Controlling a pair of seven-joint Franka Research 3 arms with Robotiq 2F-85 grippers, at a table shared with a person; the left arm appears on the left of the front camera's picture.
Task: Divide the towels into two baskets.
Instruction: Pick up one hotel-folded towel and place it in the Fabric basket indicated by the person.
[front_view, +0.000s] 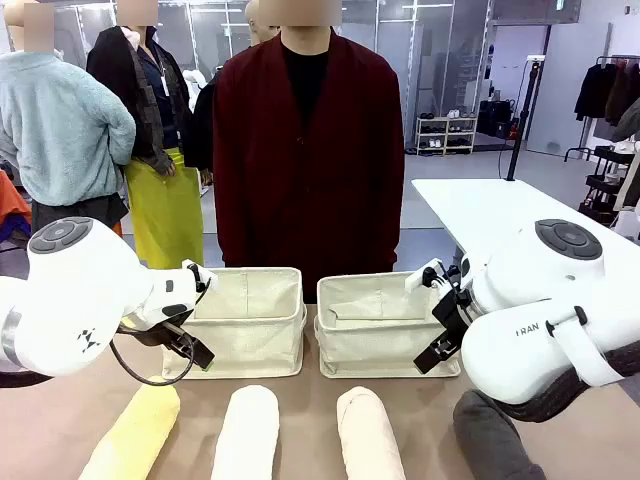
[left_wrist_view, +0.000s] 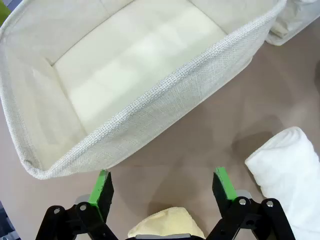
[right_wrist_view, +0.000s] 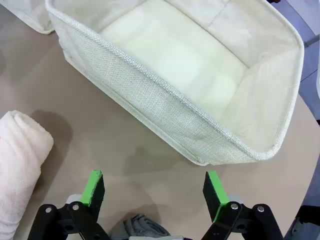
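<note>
My left tool (left_wrist_view: 161, 176) hangs spread wide, green pads well apart and pinching nothing. It is over the end of the pale yellow towel (front_view: 135, 435) that points toward the baskets. That towel lies on the brown counter (front_view: 310, 425), farthest left in a row of four. Just beyond the tool stands the left basket (front_view: 250, 310), upright, its cream canvas sides a little slack. Next in the row lies the white towel (front_view: 248, 435), near the yellow one but apart from it, in front of the left basket. Right of the middle lies the cream-pink towel (front_view: 368, 435), in front of the right basket (front_view: 380, 340), which stands just beside its twin with a narrow gap between them. The dark grey towel (front_view: 495, 440) lies farthest right, its far end hidden in the front view by my right arm. My right tool (right_wrist_view: 153, 176) hangs over that end, also spread wide and gripping nothing. All four towels lie outside the baskets. Across the counter, behind both baskets, stands a person (front_view: 305, 150) in a dark red cardigan.
</note>
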